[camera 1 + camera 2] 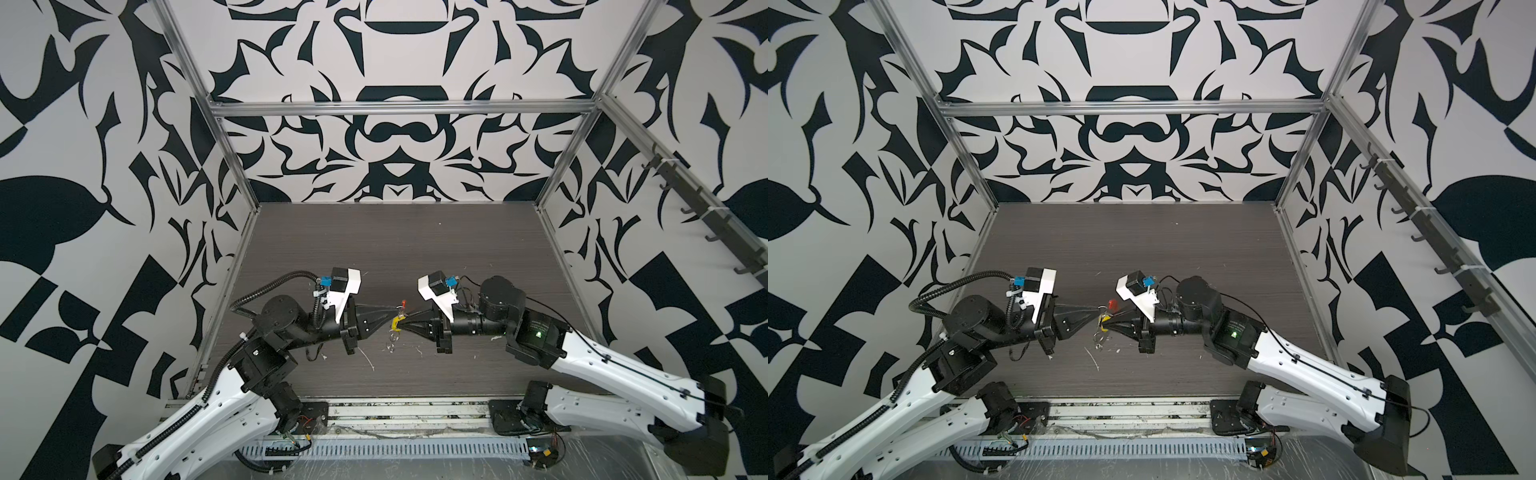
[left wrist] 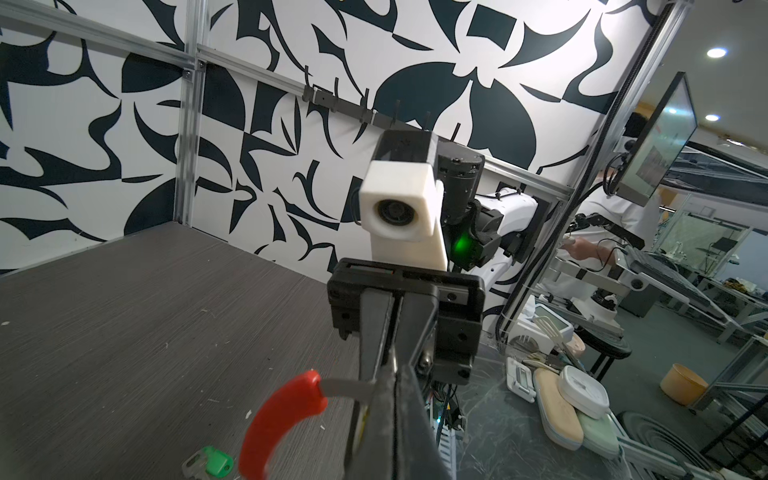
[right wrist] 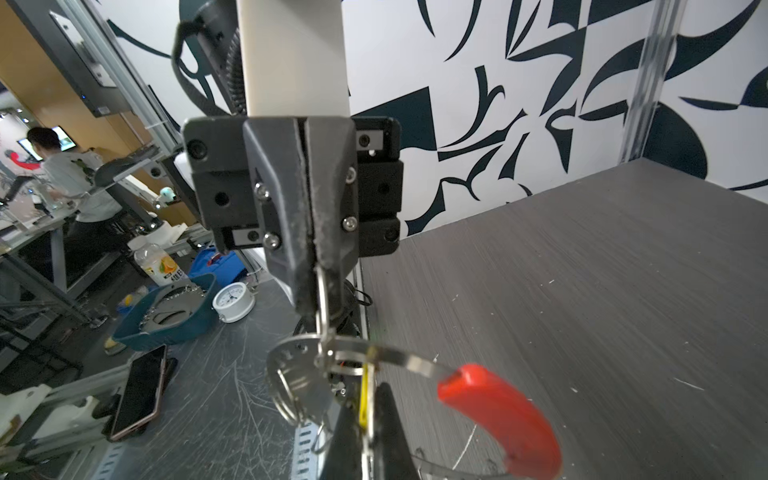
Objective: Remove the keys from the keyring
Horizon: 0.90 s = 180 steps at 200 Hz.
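Two hands meet above the worktop (image 1: 374, 249): the left hand (image 1: 395, 308), clamped on the keyring (image 3: 399, 359) beside its red sleeve (image 3: 498, 411), apparently anchors it so the right hand (image 1: 406, 323), closed on the yellow-tagged key (image 3: 364, 399), can pull it off.

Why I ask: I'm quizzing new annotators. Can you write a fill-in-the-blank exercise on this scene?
1. The left gripper has its jaws shut on the grey band of the ___.
2. The plastic sleeve on that band is ___.
3. The right gripper is shut on the key whose tag is ___.

Missing words: keyring; red; yellow.
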Motion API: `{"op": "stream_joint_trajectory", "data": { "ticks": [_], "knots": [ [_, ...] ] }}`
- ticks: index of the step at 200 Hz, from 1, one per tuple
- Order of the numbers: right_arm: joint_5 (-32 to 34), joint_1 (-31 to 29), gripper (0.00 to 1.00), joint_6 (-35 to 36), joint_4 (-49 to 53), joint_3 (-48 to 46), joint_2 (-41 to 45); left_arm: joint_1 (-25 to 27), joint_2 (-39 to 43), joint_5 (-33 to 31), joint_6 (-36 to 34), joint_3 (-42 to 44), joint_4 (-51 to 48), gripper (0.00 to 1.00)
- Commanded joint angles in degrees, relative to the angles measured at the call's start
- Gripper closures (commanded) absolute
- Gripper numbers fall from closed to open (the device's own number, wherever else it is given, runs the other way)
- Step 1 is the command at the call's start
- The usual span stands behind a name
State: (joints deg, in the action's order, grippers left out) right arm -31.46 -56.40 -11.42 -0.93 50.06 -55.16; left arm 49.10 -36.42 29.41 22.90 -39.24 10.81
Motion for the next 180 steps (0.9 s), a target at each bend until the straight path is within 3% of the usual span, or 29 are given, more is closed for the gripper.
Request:
{"op": "stream_joint_trajectory", "data": {
  "ticks": [1, 96, 180],
  "knots": [
    [2.07, -0.12, 1.0, 2.01, 3.22, 4.68, 1.24, -0.06, 0.98, 0.27, -0.3, -1.71, 0.16, 1.0],
    [7.94, -0.29, 1.0, 7.52, 19.05, 13.4, -1.05, -0.06, 0.44, -0.86, -0.85, -3.77, -4.44, 1.0],
    [10.16, -0.38, 1.0, 8.21, 20.95, 15.79, -0.66, -0.07, 1.6, -5.05, -1.45, -4.0, -8.08, 1.0]
  ]
}}
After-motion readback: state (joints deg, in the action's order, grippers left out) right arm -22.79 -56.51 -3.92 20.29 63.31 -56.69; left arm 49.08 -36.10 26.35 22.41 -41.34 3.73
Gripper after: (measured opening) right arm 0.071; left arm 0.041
